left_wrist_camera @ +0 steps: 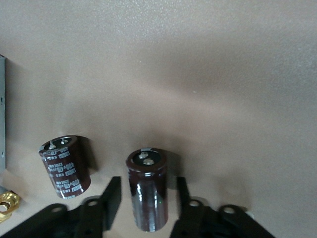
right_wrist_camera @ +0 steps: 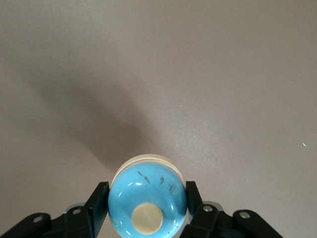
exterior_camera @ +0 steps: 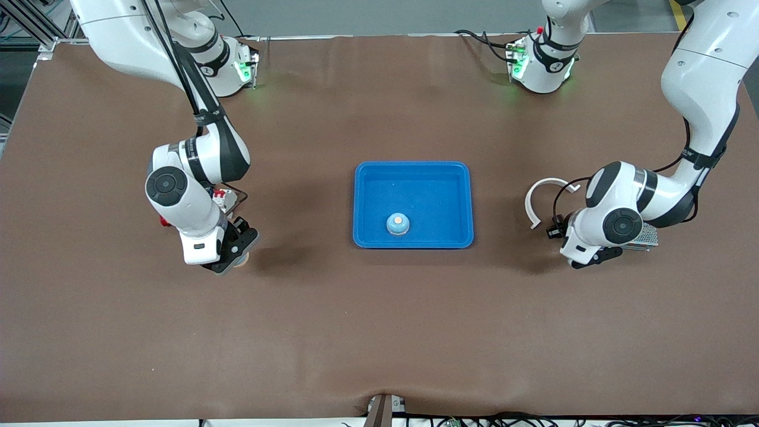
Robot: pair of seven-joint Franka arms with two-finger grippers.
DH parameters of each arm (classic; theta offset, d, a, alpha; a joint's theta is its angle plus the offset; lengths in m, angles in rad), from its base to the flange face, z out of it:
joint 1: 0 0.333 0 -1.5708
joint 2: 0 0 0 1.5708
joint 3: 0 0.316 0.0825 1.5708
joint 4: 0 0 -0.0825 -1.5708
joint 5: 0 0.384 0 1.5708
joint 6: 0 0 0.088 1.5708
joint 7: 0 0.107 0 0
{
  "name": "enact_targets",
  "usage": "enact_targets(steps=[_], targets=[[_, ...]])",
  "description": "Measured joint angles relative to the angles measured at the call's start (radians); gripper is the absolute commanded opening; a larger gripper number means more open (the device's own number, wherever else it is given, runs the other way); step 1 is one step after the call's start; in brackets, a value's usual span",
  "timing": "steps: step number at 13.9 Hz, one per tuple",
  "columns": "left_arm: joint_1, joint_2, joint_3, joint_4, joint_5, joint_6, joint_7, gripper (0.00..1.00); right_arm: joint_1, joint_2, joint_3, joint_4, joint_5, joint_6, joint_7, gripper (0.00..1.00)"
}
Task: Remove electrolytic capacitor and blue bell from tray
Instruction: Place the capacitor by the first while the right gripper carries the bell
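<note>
A dark brown capacitor (left_wrist_camera: 147,191) stands upright on the brown table between the fingers of my left gripper (left_wrist_camera: 148,182), which is open with a gap on each side. In the front view the left gripper (exterior_camera: 593,258) is low at the left arm's end of the table and hides the capacitor. A blue bell (right_wrist_camera: 147,201) with a cream button sits in my right gripper (right_wrist_camera: 147,187), whose fingers press its sides. The right gripper (exterior_camera: 232,258) is well above the table toward the right arm's end. Only the bell's pale edge (exterior_camera: 242,261) shows there.
A blue tray (exterior_camera: 413,169) lies mid-table with another blue bell (exterior_camera: 398,224) in it. A second capacitor (left_wrist_camera: 65,166) and a brass part (left_wrist_camera: 7,206) stand beside the left gripper. A white curved piece (exterior_camera: 536,198) and a metal mesh box (exterior_camera: 647,237) lie by the left arm.
</note>
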Motion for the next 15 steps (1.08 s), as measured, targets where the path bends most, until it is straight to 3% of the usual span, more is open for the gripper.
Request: enact_targets(steps=[8,12,13,14,15], targets=[[0.001,-0.037,-0.006,0.072,0.000,-0.013,0.000,1.00,-0.037,0.127,0.014,-0.008,0.000,0.185,-0.012,0.39],[0.001,-0.067,-0.031,0.140,0.000,-0.067,0.000,1.00,-0.100,0.163,0.069,-0.007,0.001,0.239,-0.033,0.44],[0.002,-0.074,-0.045,0.168,0.000,-0.102,0.000,1.00,-0.110,0.164,0.076,-0.006,0.001,0.241,-0.037,0.61],[0.002,-0.082,-0.062,0.200,0.000,-0.142,0.000,1.00,-0.114,0.165,0.079,-0.006,0.001,0.242,-0.039,0.95],[0.002,-0.091,-0.078,0.234,0.000,-0.179,0.000,1.00,-0.116,0.165,0.080,-0.005,0.001,0.244,-0.041,1.00]])
